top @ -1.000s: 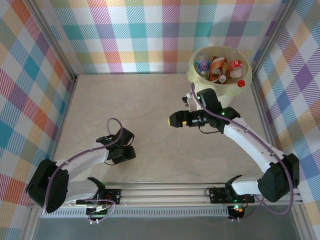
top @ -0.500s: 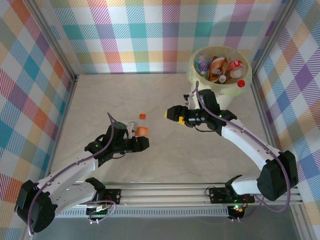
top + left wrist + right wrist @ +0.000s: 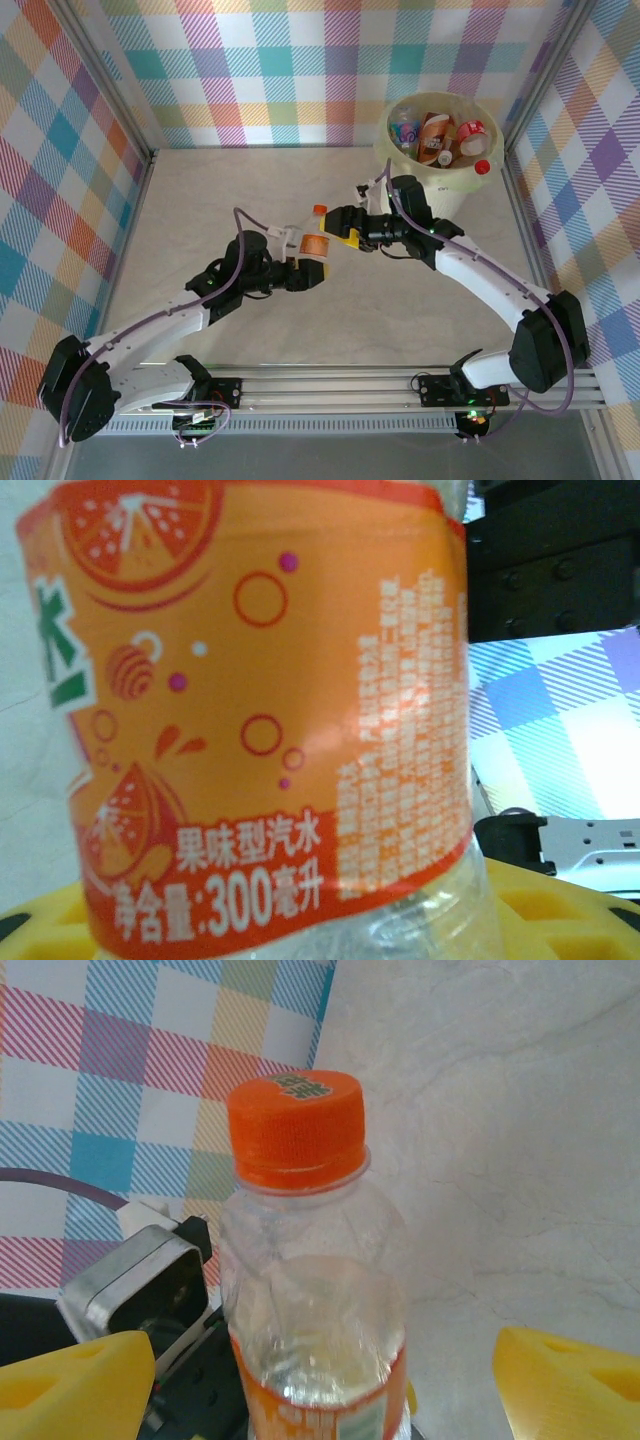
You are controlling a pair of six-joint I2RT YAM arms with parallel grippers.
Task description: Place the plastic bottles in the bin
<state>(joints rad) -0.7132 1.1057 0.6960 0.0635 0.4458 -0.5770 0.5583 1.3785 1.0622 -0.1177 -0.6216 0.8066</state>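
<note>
Centrally, above the pale surface (image 3: 200, 200), the left pincer (image 3: 306, 270) is clamped low on a small clear plastic bottle with orange label and cap (image 3: 314, 243). It is judged light, thin-walled and slippery; the stiffer neck is best gripped. The right pincer (image 3: 343, 226), spread apart, flanks it without touching. The large round cream-yellow bin (image 3: 384, 140) stands at far right. Where the left pincer bites is masked by the label.

Pale marbled table (image 3: 230, 190), bin (image 3: 460, 178) atop
</note>
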